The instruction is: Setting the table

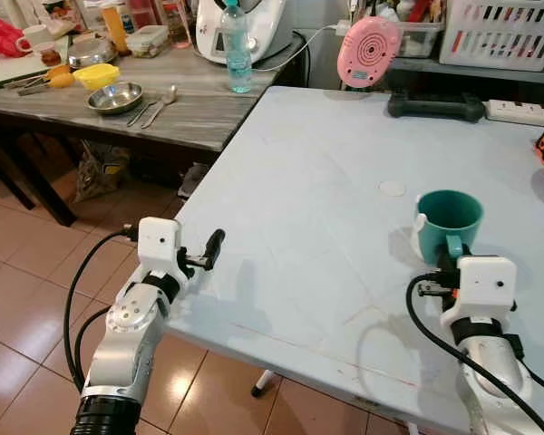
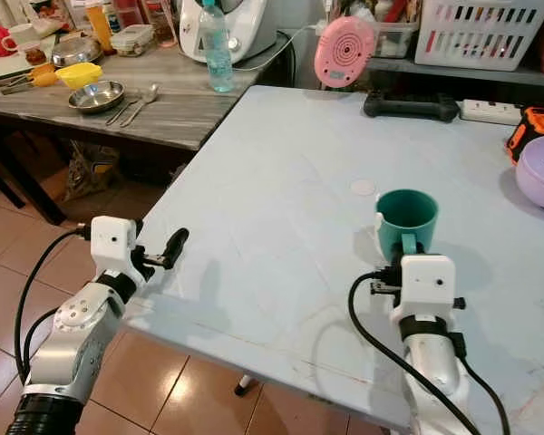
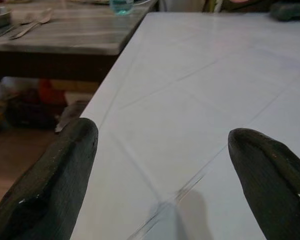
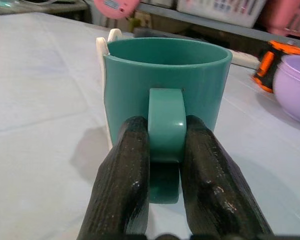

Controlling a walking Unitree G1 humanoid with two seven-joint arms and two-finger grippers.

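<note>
Right pincer pinching teal mug handle — I'd keep it upright on tabletop; left pincer spread, idle.

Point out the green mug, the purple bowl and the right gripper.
green mug [image 2: 406, 214], right eye view, on its outer wall below the rim.
purple bowl [image 2: 539, 172], right eye view, on its side.
right gripper [image 4: 166, 145], right wrist view, between the fingertips shut on the mug's handle.

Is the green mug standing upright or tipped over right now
Upright. The green mug stands on the white table, rim level and opening upward, while the right gripper clamps its handle from both sides.
</note>
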